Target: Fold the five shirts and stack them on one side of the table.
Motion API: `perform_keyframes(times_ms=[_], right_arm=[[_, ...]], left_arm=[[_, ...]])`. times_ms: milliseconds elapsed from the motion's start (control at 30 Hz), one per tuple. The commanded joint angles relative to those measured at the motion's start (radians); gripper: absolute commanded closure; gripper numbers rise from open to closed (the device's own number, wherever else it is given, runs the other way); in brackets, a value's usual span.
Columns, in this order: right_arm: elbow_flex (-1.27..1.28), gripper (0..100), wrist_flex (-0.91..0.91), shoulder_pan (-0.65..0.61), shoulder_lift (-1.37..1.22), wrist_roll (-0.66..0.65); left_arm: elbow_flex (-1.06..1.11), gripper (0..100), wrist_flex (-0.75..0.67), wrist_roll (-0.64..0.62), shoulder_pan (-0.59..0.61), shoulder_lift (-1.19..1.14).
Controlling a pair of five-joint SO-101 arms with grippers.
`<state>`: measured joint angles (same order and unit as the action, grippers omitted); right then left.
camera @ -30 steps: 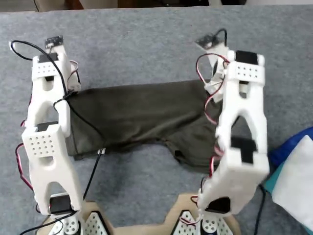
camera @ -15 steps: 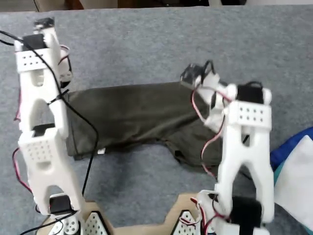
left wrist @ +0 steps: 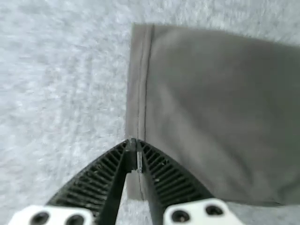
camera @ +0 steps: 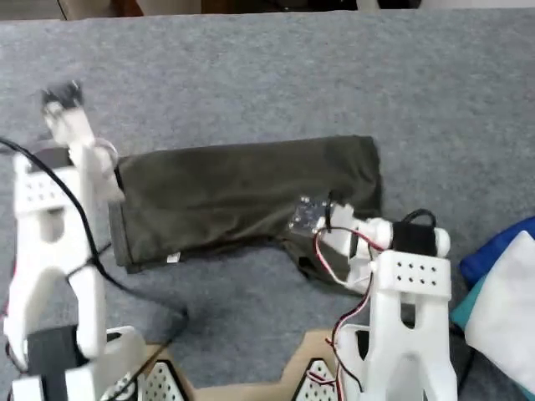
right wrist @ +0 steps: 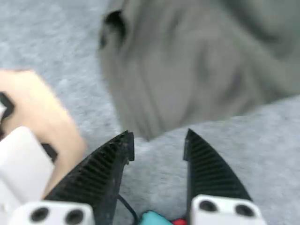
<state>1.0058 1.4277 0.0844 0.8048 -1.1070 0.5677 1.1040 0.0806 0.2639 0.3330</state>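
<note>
An olive-green shirt (camera: 242, 192) lies folded into a wide band on the grey table, with a sleeve part bulging toward the near right. My left gripper (left wrist: 136, 149) is shut, its tips meeting just over the hemmed left edge of the shirt (left wrist: 215, 103), which lies flat beneath. In the high view the left arm (camera: 75, 142) stands at the shirt's left end. My right gripper (right wrist: 157, 143) is open and hovers over bare table beside the near sleeve part of the shirt (right wrist: 197, 61). The right arm (camera: 401, 251) stands at the shirt's near right.
A blue and white pile of cloth (camera: 501, 284) lies at the right edge. The arms' tan base board (camera: 251, 380) sits at the near edge and also appears as the tan board (right wrist: 33, 108). Open grey table (camera: 251, 75) stretches behind the shirt.
Both arms drew back from the shirt's far corners toward the near side. The shirt's far right corner now lies uncovered and flat. The right wrist swung down over the near sleeve.
</note>
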Motion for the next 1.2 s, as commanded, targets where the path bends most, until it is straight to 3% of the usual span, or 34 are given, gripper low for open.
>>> perform_keyframes(times_ms=[0, 267, 900, 1100, 1167], right_arm=[[0.09, 79.6, -0.044, -0.038, 0.024, -0.014], [0.369, 79.2, -0.324, -0.145, 0.024, 0.026], [0.381, 80.0, -0.381, -0.162, 0.021, 0.025], [0.4, 98.9, -0.382, -0.162, 0.021, 0.017], [0.401, 98.4, -0.382, -0.162, 0.021, 0.017]], left_arm=[[0.27, 98, -0.325, -0.078, -0.008, 0.045], [0.35, 98, -0.411, -0.095, 0.006, 0.031], [0.371, 98, -0.454, -0.089, 0.005, 0.031], [0.371, 98, -0.454, -0.087, 0.005, 0.031], [0.371, 98, -0.454, -0.087, 0.005, 0.031]])
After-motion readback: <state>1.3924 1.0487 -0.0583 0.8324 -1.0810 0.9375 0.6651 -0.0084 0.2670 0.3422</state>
